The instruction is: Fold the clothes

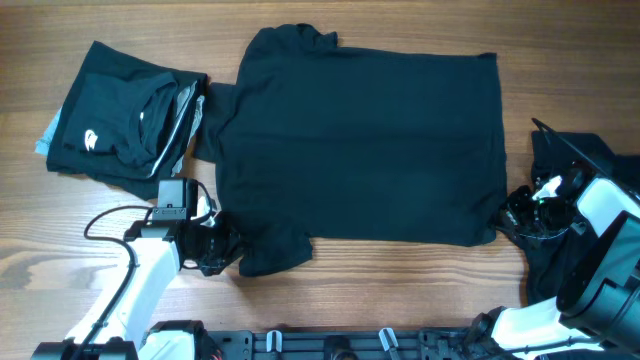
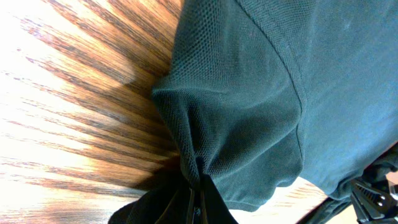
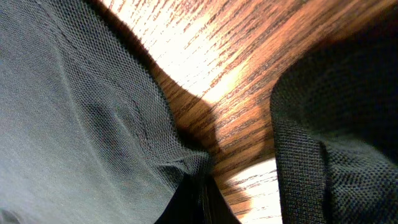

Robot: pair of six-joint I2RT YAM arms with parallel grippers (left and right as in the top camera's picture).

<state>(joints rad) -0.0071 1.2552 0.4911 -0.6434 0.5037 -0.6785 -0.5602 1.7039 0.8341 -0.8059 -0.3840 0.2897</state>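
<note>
Overhead: a black shirt [image 1: 360, 140] lies spread flat mid-scene on the table [image 1: 60, 220], with the left gripper [image 1: 214, 250] at its near-left sleeve and the right gripper [image 1: 512, 212] at its near-right hem corner. Left wrist: the jaws pinch bunched sleeve fabric. Right wrist: the jaws pinch the hem corner, and lifting both arms together should keep the fold even.

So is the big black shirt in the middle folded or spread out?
Spread out: the shirt lies flat, unfolded; left gripper and right gripper pinch its near edge.

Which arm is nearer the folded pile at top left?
Left. Left arm is just beside the folded pile, at the shirt's sleeve; right arm is across the shirt, at its far corner.
</note>
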